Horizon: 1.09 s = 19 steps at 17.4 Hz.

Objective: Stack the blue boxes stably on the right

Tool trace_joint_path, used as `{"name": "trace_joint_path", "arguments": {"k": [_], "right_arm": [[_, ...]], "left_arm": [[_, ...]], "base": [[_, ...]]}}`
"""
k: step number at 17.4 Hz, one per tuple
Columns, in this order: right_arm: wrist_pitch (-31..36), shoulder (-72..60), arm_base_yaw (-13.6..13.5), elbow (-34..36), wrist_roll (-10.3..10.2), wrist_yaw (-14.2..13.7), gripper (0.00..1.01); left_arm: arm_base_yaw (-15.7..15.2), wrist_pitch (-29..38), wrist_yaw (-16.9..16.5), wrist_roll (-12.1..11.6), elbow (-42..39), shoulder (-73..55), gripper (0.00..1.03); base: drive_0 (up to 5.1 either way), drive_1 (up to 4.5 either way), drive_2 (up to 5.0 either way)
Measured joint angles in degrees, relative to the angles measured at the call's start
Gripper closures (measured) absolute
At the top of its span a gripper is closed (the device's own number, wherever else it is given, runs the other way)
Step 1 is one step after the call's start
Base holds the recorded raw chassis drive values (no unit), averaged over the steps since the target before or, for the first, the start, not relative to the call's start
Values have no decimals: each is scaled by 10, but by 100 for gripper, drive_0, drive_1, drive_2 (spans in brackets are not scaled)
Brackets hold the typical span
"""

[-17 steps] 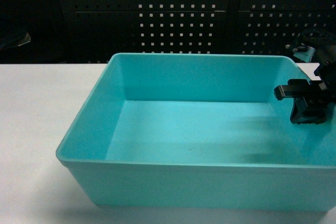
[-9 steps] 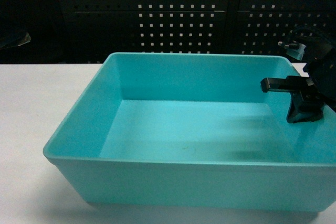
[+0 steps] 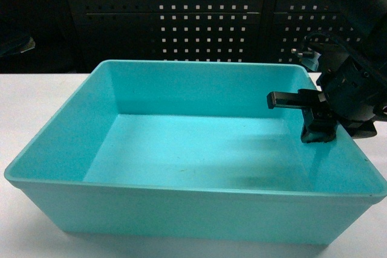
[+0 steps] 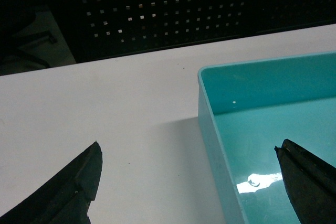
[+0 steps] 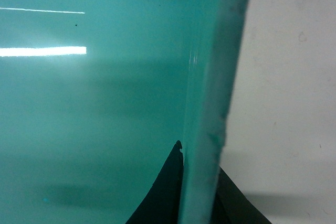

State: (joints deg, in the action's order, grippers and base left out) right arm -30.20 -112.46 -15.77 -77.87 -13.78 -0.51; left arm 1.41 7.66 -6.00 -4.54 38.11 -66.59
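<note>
Right wrist view shows the right gripper (image 5: 199,192) pinching the tub (image 3: 181,149) by its right wall, one finger inside and one outside. The tub sits on the white table (image 4: 105,108), with the left gripper (image 4: 189,182) spread wide near its left wall. It looks light, stiff and slick, so a grip just under the rolled rim seems safest.

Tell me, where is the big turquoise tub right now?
The turquoise tub sits on the white table, filling most of the head view, with the right gripper clamped on its right wall.
</note>
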Motion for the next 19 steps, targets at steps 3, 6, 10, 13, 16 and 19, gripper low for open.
{"name": "trace_joint_path", "arguments": {"k": [3, 6, 10, 13, 16, 19], "right_arm": [[38, 0, 0, 9, 4, 14, 93], [41, 0, 0, 10, 4, 14, 93], [41, 0, 0, 10, 5, 14, 93], [42, 0, 0, 10, 5, 16, 93], [42, 0, 0, 10, 5, 16, 93], [42, 0, 0, 10, 5, 16, 93]], "left_arm": [[0, 0, 0, 0, 0, 0, 5], [0, 0, 0, 0, 0, 0, 5], [37, -27, 12, 0, 43, -29, 5], [98, -171, 37, 73, 106, -99, 5], [109, -172, 82, 107, 126, -126, 5], [122, -184, 113, 127, 151, -145, 5]], "base": [[0, 0, 0], [0, 0, 0], [0, 0, 0], [0, 0, 0], [0, 0, 0], [0, 0, 0]]}}
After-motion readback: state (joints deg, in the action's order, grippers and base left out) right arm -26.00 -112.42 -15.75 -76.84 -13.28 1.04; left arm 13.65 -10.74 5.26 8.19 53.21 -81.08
